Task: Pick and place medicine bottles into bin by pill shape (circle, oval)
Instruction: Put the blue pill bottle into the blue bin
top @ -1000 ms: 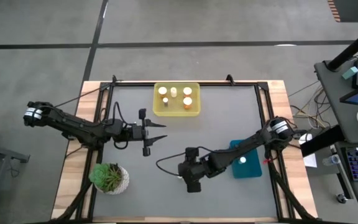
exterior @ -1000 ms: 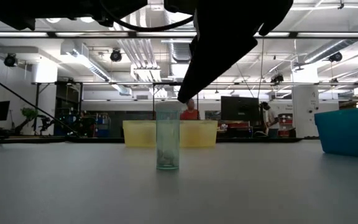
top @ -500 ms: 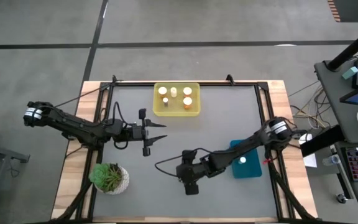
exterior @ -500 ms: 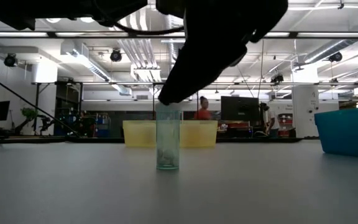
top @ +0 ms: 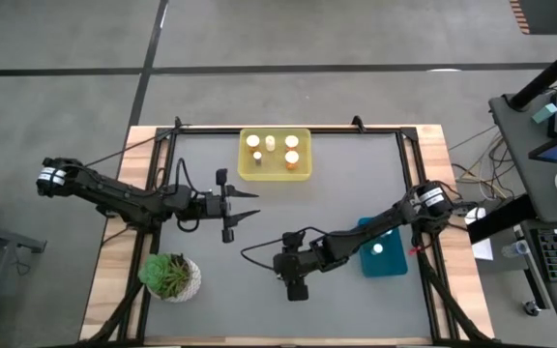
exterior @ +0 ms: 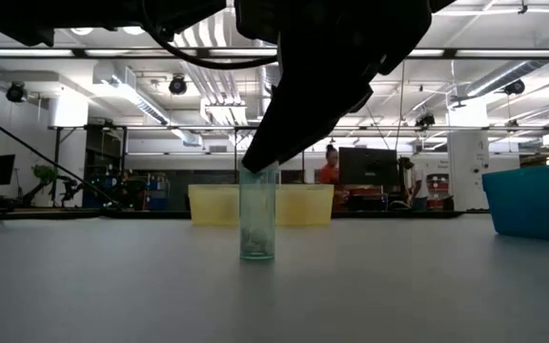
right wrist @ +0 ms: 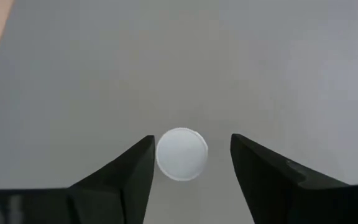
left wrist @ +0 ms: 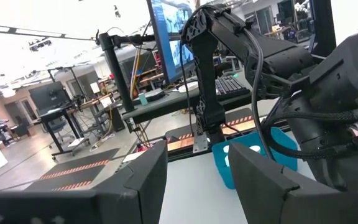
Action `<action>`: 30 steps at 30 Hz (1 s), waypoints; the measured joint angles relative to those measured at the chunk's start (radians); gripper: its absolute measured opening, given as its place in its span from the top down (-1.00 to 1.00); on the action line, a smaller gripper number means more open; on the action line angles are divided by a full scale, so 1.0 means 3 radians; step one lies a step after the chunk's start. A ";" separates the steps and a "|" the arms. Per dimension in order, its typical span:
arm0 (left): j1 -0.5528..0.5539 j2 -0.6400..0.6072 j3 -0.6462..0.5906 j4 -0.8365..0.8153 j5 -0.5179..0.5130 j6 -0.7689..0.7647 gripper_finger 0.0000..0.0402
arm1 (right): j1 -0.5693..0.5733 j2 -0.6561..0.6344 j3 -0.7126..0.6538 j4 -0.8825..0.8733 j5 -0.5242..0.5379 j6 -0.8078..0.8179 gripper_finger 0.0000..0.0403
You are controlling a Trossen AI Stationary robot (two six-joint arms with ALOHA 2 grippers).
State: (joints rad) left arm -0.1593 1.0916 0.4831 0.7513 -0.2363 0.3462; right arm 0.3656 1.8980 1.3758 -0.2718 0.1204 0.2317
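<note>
Straddling | right hand (right wrist: 188,162) open, gripping nothing | bottle (exterior: 257,214): clear, upright, round white cap

We see a grey table (top: 356,193) with wooden side edges. On it stand a yellow bin (top: 275,155) near the far edge, a teal bin (top: 383,249) toward the right, a potted plant (top: 170,276) at the near left, and one clear bottle (exterior: 257,211), upright.

bottle (exterior: 257,225) under right claw (right wrist: 188,155), between fingers (right wrist: 129,171)
</note>
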 joint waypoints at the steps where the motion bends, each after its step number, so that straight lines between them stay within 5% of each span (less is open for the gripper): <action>1: 0.0000 0.0000 0.0000 -0.0001 0.0000 0.0000 0.22 | 0.0000 0.0000 0.0000 0.0001 -0.0001 0.0001 0.02; 16: 0.0000 0.0000 0.0000 -0.0001 0.0000 0.0001 0.22 | 0.0000 0.0008 0.0000 0.0001 -0.0043 -0.0013 0.46; 30: 0.0000 0.0000 -0.0003 -0.0001 0.0000 0.0000 0.22 | 0.0010 -0.0289 0.0000 -0.0402 0.0160 0.0000 0.44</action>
State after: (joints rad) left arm -0.1593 1.0916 0.4824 0.7509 -0.2363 0.3462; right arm 0.3686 1.8112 1.3758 -0.3925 0.1684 0.2317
